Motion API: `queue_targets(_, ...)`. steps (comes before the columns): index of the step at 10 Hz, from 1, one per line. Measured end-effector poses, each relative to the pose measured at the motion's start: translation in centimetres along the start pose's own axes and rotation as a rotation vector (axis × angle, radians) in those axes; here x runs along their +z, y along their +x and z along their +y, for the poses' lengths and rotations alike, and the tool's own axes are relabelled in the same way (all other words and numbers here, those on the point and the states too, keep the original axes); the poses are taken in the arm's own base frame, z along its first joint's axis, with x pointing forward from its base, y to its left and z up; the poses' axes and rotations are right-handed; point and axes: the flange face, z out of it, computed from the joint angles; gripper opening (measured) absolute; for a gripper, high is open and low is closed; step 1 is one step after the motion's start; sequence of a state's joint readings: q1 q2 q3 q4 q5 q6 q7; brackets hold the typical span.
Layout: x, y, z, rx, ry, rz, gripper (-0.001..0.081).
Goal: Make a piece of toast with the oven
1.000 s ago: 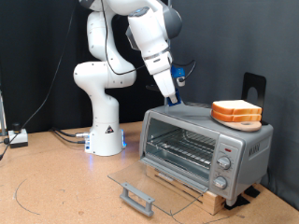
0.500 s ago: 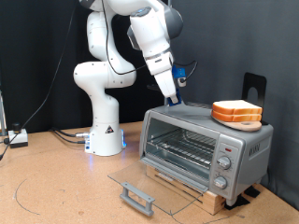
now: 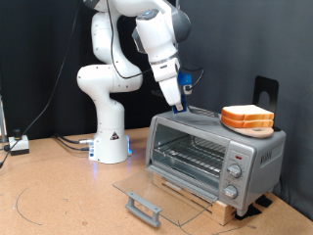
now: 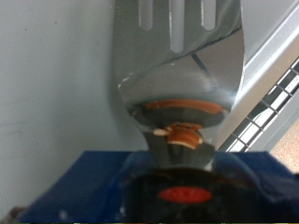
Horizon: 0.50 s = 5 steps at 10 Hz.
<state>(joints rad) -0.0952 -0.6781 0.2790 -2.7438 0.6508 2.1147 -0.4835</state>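
Note:
The silver oven (image 3: 217, 153) stands at the exterior view's right. Its glass door (image 3: 147, 192) is folded down open and the wire rack inside is bare. Two alike slices of toast (image 3: 246, 118) are stacked on the oven's roof at its right end. My gripper (image 3: 184, 86) is above the left end of the roof, shut on a black-handled metal spatula (image 3: 180, 105) whose blade points right toward the toast. In the wrist view the slotted blade (image 4: 177, 75) fills the middle and mirrors an orange shape. The toast itself is out of the wrist view.
The oven sits on a wooden board (image 3: 201, 201) on the brown table. The robot's white base (image 3: 110, 137) is behind and to the left. A black stand (image 3: 266, 91) rises behind the oven. A small grey box with cables (image 3: 18, 145) lies at the far left.
The gripper and spatula have barely moved. The toast and the oven have not moved.

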Motion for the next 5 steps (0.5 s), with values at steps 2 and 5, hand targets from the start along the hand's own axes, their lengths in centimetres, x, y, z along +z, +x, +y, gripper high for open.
queue_targets(2, -0.13, 0.11, 0.15, 0.002, -0.007, 0.013, 0.0425)
queue_targets(5, -0.73, 0.87, 0.07, -0.002, -0.030, 0.067, 0.0425)
